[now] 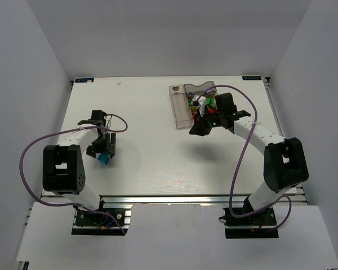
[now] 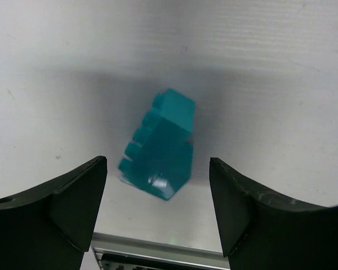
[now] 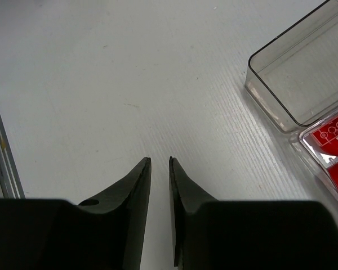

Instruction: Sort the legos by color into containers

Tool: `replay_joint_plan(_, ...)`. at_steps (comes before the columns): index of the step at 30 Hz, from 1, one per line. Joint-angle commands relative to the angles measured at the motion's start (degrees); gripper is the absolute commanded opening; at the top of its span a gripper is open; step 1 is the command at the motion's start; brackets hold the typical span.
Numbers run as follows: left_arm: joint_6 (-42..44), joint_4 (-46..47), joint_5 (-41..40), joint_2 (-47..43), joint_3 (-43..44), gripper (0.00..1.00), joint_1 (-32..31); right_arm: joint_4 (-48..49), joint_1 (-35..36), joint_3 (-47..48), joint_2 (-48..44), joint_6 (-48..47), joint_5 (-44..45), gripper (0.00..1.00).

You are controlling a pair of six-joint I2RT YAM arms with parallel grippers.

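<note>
A teal lego [image 1: 103,160] lies on the white table at the near left. In the left wrist view the teal lego [image 2: 160,149] lies tilted, on the table between my fingers. My left gripper [image 1: 103,153] [image 2: 158,162] is open wide and straddles it without touching. The clear containers [image 1: 180,109] stand at the far right, with red and green legos [image 1: 212,104] in the shorter compartments. My right gripper [image 1: 196,129] [image 3: 160,160] is empty, its jaws almost together with a thin gap, just in front of the containers [image 3: 293,79]. Red legos [image 3: 332,140] show in one compartment.
The table's near metal rail [image 2: 158,247] runs just below the teal lego. A small tan thing [image 1: 174,88] sits at the far end of the long compartment. Grey walls enclose the table on three sides.
</note>
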Motion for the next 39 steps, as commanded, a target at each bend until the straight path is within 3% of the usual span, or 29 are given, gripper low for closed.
replay_joint_plan(1, 1.17, 3.35, -1.37, 0.9, 1.02, 0.82, -0.04, -1.91, -0.05, 2.22, -0.82, -1.04, -0.34, 0.25)
replay_joint_plan(11, 3.63, 5.02, -1.03, 5.29, 3.05, 0.79, -0.04, -2.44, -0.14, 2.22, -1.35, -0.95, 0.54, 0.25)
replay_joint_plan(15, 3.45, 5.99, -0.32, 6.53, 4.27, 0.71, -0.04, -2.87, -0.05, 2.22, -1.35, -1.22, 0.81, 0.25)
replay_joint_plan(22, 2.23, 5.46, -0.06, 7.76, 5.6, 0.45, 0.58, -3.4, 0.03, 3.1, -0.82, -1.13, 0.89, 0.25)
replay_joint_plan(25, 1.96, 4.94, 0.73, 6.71, 5.16, 0.29, 0.58, -3.4, -0.05, 3.1, -0.73, -1.22, 1.07, 0.25)
replay_joint_plan(27, -0.93, 4.58, 3.44, 4.96, 6.03, 0.12, 0.58, -3.84, -0.05, 3.18, -0.73, -2.0, 0.72, 0.26)
replay_joint_plan(29, -6.45, 4.67, 7.48, 3.37, 7.43, 0.05, 0.58, -4.72, 0.12, 3.27, -0.82, -2.97, 0.02, 0.38)
replay_joint_plan(30, -8.83, 5.54, 13.42, 2.67, 8.14, 0.02, -0.12, -4.9, 0.3, 3.01, -0.9, -3.59, -0.68, 0.49)
replay_joint_plan(31, -14.07, 6.59, 16.26, 0.84, 9.54, 0.0, -0.82, -4.98, 0.3, 2.66, -1.43, -5.42, -3.65, 0.71)
replay_joint_plan(32, -17.78, 9.74, 19.51, -0.05, 9.81, 0.0, -1.44, -4.72, 0.56, 2.05, -1.78, -5.96, -5.16, 0.86)
replay_joint_plan(33, -24.6, 11.86, 24.07, -1.02, 9.9, 0.0, -1.97, -3.76, 0.65, 1.78, -2.74, -6.31, -8.3, 0.89)
replay_joint_plan(36, -34.74, 19.6, 27.71, -3.14, 11.48, 0.0, -5.12, -2.0, 2.14, 1.95, -3.1, -5.01, -13.32, 0.89)
replay_joint_plan(39, -38.46, 20.67, 28.6, -1.21, 17.01, 0.0, -9.86, 0.2, 3.81, 5.88, -0.31, 5.6, -15.54, 0.89)
